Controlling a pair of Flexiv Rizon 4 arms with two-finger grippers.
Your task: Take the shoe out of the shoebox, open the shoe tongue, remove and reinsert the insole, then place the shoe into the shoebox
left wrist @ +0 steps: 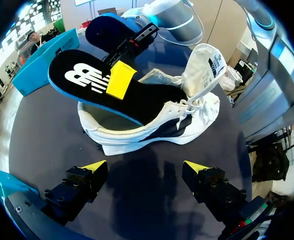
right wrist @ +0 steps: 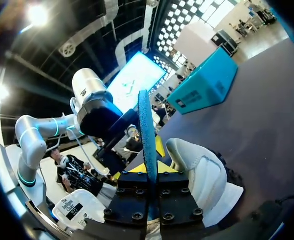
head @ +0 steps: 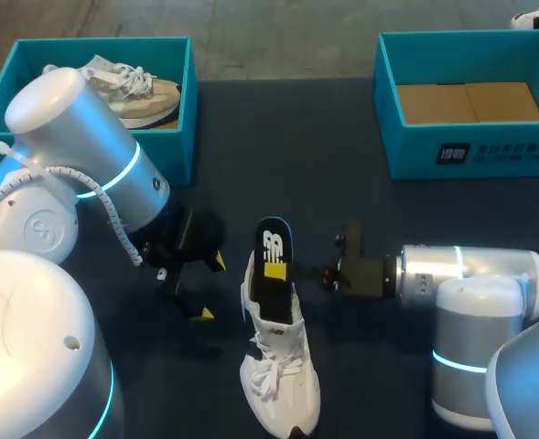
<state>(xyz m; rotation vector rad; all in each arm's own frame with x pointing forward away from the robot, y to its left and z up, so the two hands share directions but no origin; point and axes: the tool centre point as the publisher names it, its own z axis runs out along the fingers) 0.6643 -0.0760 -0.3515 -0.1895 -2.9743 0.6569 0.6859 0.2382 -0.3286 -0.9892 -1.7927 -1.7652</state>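
My right claw (head: 283,272) is pinched tight on the black insole (head: 273,247), with one yellow tip on each face so it cannot slip. The insole's front end sits inside the white shoe (head: 283,375) just under the claw. Its heel end sticks up past my fingers. I think I hold it by the side so it can slide along the shoe. My left claw (left wrist: 144,167) is wide open and holds nothing. The shoe lies just ahead of it on the table (head: 324,165), close enough to steady. The empty shoebox (head: 470,151) waits far off.
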